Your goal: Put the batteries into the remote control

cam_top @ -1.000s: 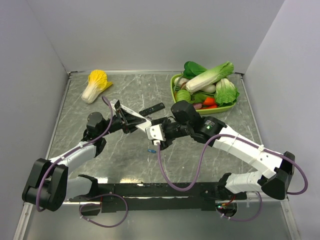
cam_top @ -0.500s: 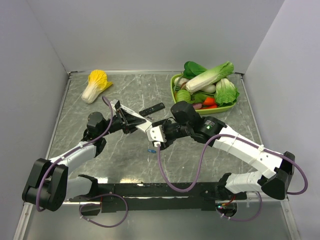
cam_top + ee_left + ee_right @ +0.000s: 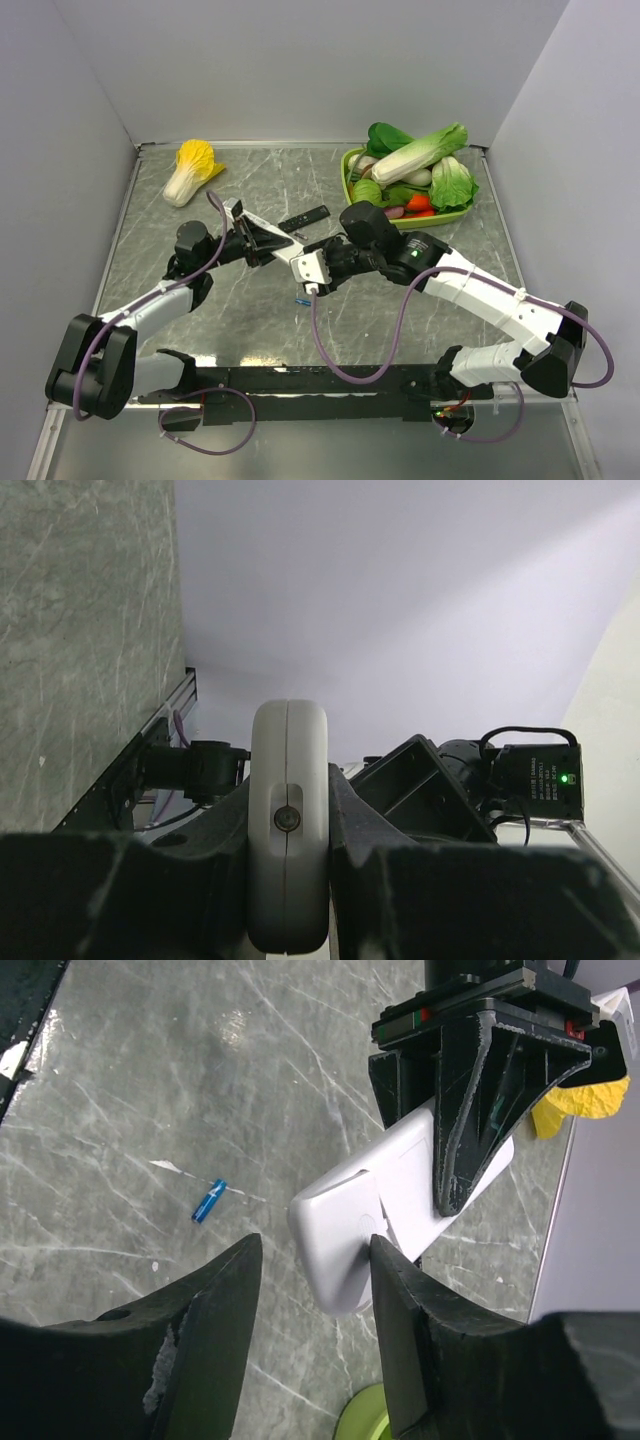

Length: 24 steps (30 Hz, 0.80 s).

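Grey marble worktop (image 3: 270,180) closed in by plain walls on the left, back and right, with a metal rail along the foot of the walls; open stone across the left half and in the strip before both arm bases. Remote control (image 3: 350,1210) near the middle, above the stone, clenched across its thickness by the left pincer (image 3: 288,815), free end pointing toward the right pincer (image 3: 310,1310). Right pincer released, jaws apart around that free end: one finger (image 3: 405,1300) at or against the white casing, the other clear of it with a gap showing. One blue battery (image 3: 208,1200) flat on the bare worktop, just beside the free end and apart from both pincers. Slim black remote (image 3: 303,218) beyond the pincers; green tray (image 3: 347,180) heaped with vegetables at the far right; yellow-and-white cabbage (image 3: 190,168) at the far left, well apart. Button face and battery bay of the remote control not discernible: only a plain white side and, from the left wrist, its narrow end. Contact between finger and casing too close to tell.
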{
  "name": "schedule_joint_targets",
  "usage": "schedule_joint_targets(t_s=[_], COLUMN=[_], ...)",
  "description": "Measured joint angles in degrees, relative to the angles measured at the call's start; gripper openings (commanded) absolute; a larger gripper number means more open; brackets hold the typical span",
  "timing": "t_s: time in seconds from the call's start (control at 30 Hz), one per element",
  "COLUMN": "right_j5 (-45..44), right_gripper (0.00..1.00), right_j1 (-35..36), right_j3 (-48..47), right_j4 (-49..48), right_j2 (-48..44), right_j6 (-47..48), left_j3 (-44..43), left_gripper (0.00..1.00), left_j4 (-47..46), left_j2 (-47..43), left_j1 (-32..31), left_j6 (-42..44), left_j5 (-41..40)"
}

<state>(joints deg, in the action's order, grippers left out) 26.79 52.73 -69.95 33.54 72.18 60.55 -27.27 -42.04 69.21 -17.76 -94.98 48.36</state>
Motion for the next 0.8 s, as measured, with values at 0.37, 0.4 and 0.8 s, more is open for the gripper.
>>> schedule_joint_targets(t_s=[0.37,0.4,0.8], right_j5=[-2.71,-3.06,-10.21], right_gripper=[0.39,0.39,0.17], right_j1=[1.36,1.53,5.88], right_j3=[-0.24,-0.26,-0.46], right_j4=[0.11,0.13,1.60], right_j2=[0.24,0.24,-0.26], right_j6=[1.66,1.97,4.09], left_j3=[-0.68,-0.81,-2.58], left_gripper=[0.02,0.01,0.02], left_j4=[0.02,-0.11,-0.04], left_j2=[1.22,1.53,4.79], left_j1=[0.15,0.15,0.52], left_j6=[0.46,0.46,0.37], left_j5=[2.10,2.38,6.32])
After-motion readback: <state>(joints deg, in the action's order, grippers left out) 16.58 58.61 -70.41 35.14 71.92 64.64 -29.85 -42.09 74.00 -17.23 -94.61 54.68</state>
